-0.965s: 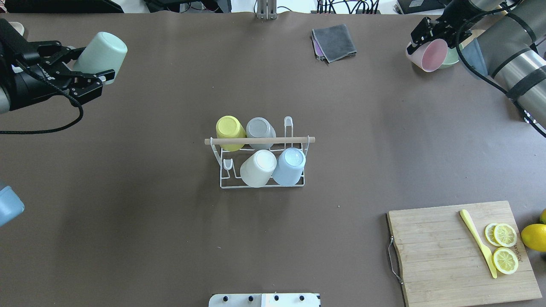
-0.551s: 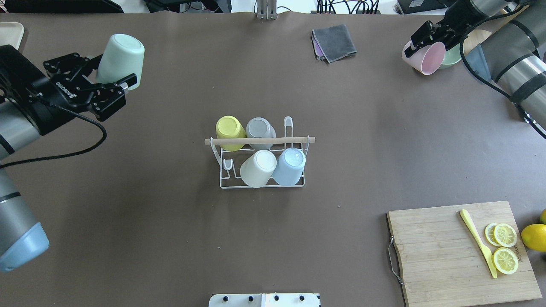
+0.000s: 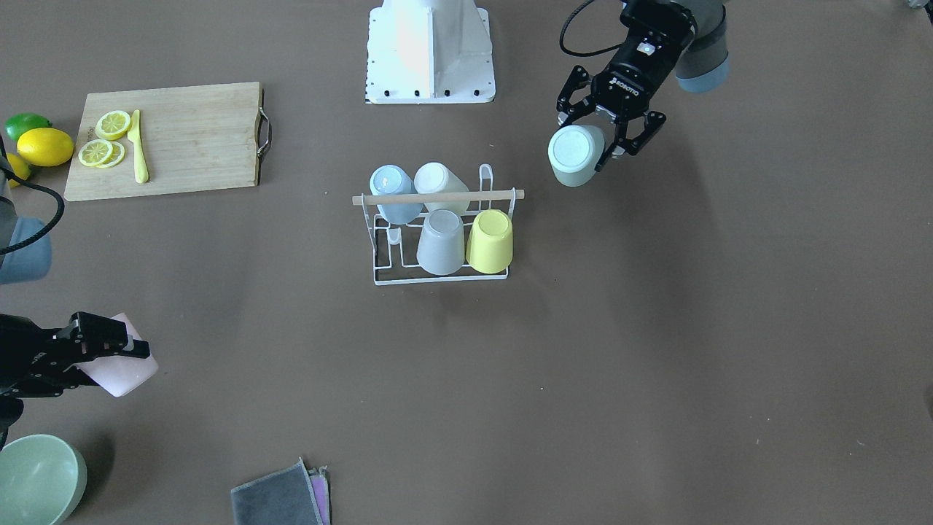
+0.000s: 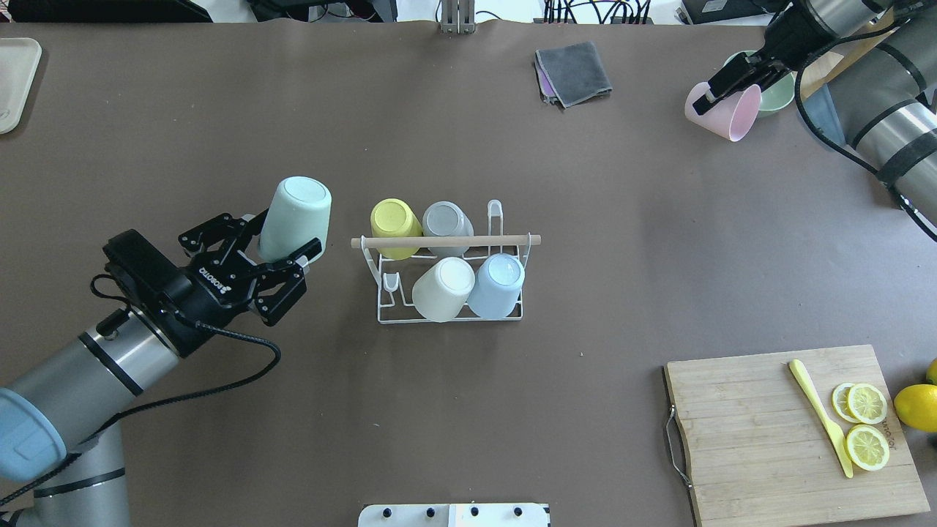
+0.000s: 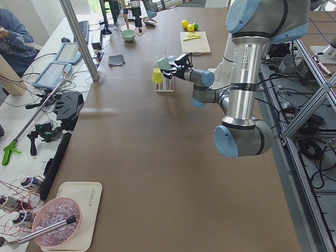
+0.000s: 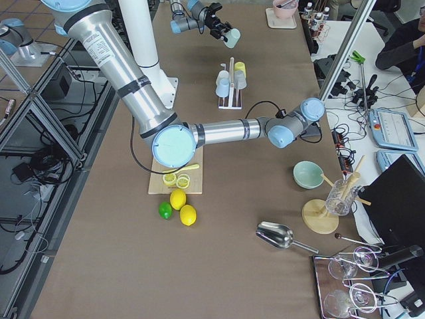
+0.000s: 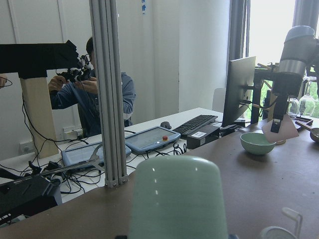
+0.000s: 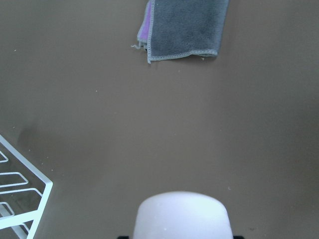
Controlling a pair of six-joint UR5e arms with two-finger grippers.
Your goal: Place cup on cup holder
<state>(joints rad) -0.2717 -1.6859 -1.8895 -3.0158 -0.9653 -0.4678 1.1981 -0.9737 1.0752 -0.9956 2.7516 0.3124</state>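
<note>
The cup holder [image 4: 476,240] is a white wire rack with a wooden rod, mid-table, also in the front view [image 3: 452,195]. It carries yellow [image 4: 394,223], grey [image 4: 445,223], white [image 4: 443,288] and blue [image 4: 498,284] cups upside down. My left gripper [image 4: 282,238] is shut on a mint green cup [image 4: 294,216], held tilted just left of the rack; it also shows in the front view [image 3: 576,154] and the left wrist view [image 7: 174,199]. My right gripper [image 4: 725,88] is shut on a pink cup [image 4: 721,113] at the far right, seen in the right wrist view [image 8: 182,216].
A grey cloth [image 4: 573,72] lies at the far middle. A green bowl [image 4: 777,91] sits behind the pink cup. A cutting board [image 4: 754,439] with lemon slices and a yellow knife [image 4: 820,417] is near right. A tray [image 4: 15,80] is far left.
My left arm has carried the mint cup from the far left edge toward the rack, and is still moving, now just left of it. My right gripper has shifted slightly with the pink cup.
</note>
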